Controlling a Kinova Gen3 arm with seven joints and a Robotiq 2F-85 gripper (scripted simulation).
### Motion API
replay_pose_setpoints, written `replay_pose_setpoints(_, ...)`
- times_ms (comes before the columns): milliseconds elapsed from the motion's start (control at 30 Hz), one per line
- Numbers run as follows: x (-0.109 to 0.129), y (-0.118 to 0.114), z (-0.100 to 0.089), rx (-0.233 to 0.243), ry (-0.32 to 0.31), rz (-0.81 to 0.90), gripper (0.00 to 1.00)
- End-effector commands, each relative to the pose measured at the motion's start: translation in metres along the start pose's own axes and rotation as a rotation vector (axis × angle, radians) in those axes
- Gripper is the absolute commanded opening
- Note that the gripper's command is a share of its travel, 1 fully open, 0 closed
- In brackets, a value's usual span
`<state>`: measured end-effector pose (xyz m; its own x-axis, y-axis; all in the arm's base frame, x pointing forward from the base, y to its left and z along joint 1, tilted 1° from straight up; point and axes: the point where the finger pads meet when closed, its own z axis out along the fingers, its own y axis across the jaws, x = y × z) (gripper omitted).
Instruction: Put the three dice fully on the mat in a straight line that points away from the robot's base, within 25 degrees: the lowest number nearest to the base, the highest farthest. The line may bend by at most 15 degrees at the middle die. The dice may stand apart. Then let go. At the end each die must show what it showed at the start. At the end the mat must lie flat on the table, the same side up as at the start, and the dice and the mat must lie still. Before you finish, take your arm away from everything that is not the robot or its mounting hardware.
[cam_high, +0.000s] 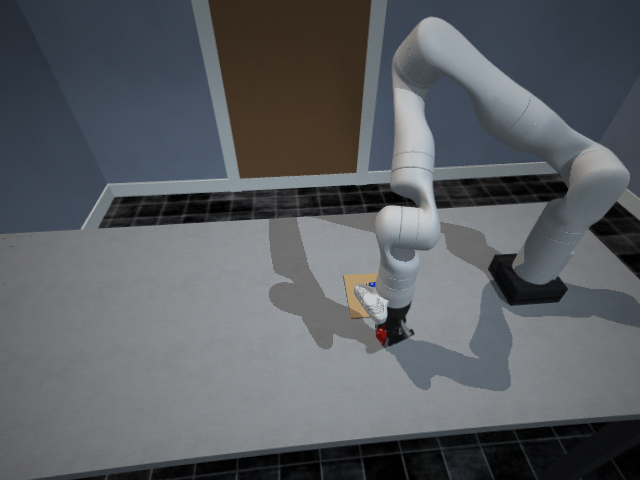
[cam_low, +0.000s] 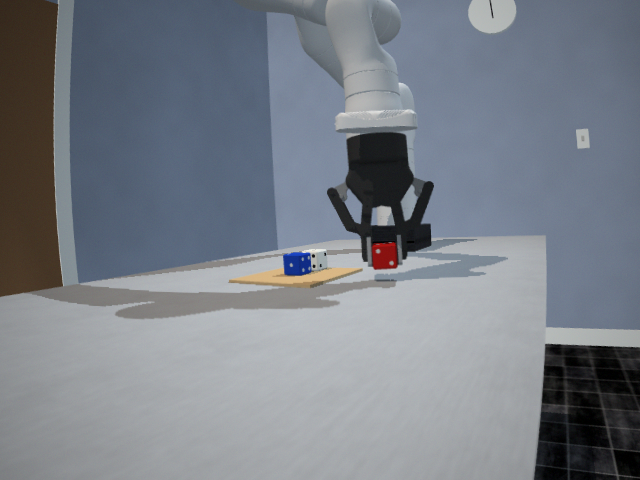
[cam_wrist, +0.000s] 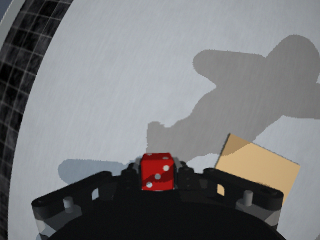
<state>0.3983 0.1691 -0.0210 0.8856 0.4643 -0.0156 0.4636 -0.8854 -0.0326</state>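
Note:
My gripper (cam_low: 385, 255) is shut on the red die (cam_low: 385, 255) and holds it a little above the table, just off the mat's edge. The red die also shows in the wrist view (cam_wrist: 158, 171), with three pips on its visible face, and in the top view (cam_high: 381, 335). The tan mat (cam_low: 295, 276) lies flat on the table. A blue die (cam_low: 297, 263) and a white die (cam_low: 316, 258) stand on it, touching side by side. In the top view the arm hides most of the mat (cam_high: 353, 296); only a bit of the blue die (cam_high: 371, 284) shows.
The robot's base (cam_high: 527, 285) stands on the table to the right of the mat. The table's edge (cam_low: 542, 330) drops off to a dark tiled floor on the right in the exterior view.

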Motion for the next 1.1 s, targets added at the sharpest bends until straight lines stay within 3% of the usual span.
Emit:
replay_pose_setpoints(0,0.002,0.006,-0.026,-0.011,0.006,0.004,0.26)
replay_pose_setpoints(167,0.002,0.005,-0.063,-0.011,0.006,0.003,0.26)
replay_pose_setpoints(233,0.002,0.005,-0.063,-0.011,0.006,0.003,0.26)
replay_pose_setpoints(367,0.001,0.005,-0.081,-0.011,0.006,0.003,0.26)
replay_pose_setpoints(800,0.002,0.005,-0.083,-0.008,0.007,0.005,0.26)
replay_pose_setpoints(900,0.002,0.029,-0.084,-0.006,0.011,0.083,0.26)
replay_pose_setpoints(1067,-0.007,0.104,-0.087,-0.005,0.013,0.308,0.26)
